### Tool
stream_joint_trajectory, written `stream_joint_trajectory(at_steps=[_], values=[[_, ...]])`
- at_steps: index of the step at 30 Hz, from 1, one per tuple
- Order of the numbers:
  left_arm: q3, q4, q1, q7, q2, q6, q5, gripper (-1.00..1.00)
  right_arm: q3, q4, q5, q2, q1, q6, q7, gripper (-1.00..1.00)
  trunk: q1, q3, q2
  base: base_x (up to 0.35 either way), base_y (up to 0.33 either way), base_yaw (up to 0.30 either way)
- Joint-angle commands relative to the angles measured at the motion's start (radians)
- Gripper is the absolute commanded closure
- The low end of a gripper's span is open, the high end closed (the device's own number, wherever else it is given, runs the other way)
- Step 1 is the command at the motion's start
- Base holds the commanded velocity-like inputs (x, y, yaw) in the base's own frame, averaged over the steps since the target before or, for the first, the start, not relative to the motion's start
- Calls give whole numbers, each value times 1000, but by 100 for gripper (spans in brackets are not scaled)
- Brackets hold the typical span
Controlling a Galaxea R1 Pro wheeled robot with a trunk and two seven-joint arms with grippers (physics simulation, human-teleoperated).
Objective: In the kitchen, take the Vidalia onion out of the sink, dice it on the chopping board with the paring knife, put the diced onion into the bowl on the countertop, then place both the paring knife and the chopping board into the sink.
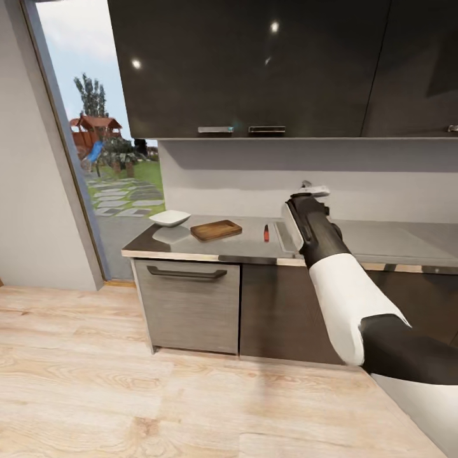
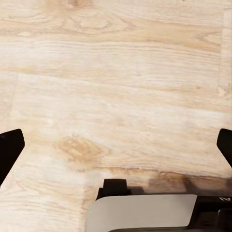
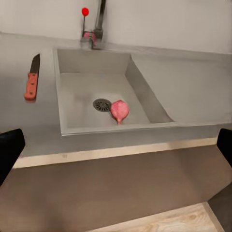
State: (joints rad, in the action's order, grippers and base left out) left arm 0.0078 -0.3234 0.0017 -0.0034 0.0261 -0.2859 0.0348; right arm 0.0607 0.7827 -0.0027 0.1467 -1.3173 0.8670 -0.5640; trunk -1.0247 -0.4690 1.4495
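The onion (image 3: 119,110), pinkish and bulb-shaped, lies in the grey sink (image 3: 72,104) beside the drain. The red-handled paring knife (image 3: 32,82) rests on the countertop (image 3: 24,118) just beside the basin; in the head view the paring knife (image 1: 266,233) lies between the brown chopping board (image 1: 216,229) and the sink (image 1: 284,236). The white bowl (image 1: 170,218) stands at the counter's left end. My right gripper (image 1: 312,190) hovers in front of the sink, above counter height, open (image 3: 116,150) and empty. My left gripper (image 2: 116,150) hangs open over the floor.
A chrome faucet (image 3: 99,24) with a red knob (image 3: 85,11) stands behind the basin, and the drainboard (image 3: 183,92) lies beside it. Dark wall cabinets (image 1: 254,63) hang above the counter. A grey drawer front (image 1: 187,305) sits below the bowl. Wooden floor (image 1: 127,394) lies before the counter.
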Motion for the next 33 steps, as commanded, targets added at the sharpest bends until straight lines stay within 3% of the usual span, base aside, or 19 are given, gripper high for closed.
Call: stream_joint_trajectory(at_steps=[1, 8, 14, 22, 28, 33], values=[[0, -1, 0, -1, 0, -2, 3, -100, 2, -22, -1, 4, -16, 6, -3, -100, 0, -1, 0, 201, 0, 0], [0, -1, 1, -1, 0, -1, 3, -100, 1, -71, -5, 25, -41, 4, 33, -100, 0, -1, 0, 292, 0, 0], [0, -1, 1, -2, 0, -1, 3, -100, 0, -73, -4, 26, -42, 7, 89, -100, 0, -1, 0, 324, 0, 0], [0, -1, 0, -3, -1, 2, 3, -100, 1, -76, -6, 28, -42, 7, 110, -100, 0, -1, 0, 325, 21, 0], [0, -2, 1, -3, 0, 2, 4, -100, 2, -94, -4, 28, -42, 7, 193, -100, 0, -1, 0, 304, 171, 0], [0, -2, 0, -3, 0, 4, 4, -100, 2, -129, -5, 28, -42, 3, 213, -100, 0, -1, 0, 296, 198, 0]])
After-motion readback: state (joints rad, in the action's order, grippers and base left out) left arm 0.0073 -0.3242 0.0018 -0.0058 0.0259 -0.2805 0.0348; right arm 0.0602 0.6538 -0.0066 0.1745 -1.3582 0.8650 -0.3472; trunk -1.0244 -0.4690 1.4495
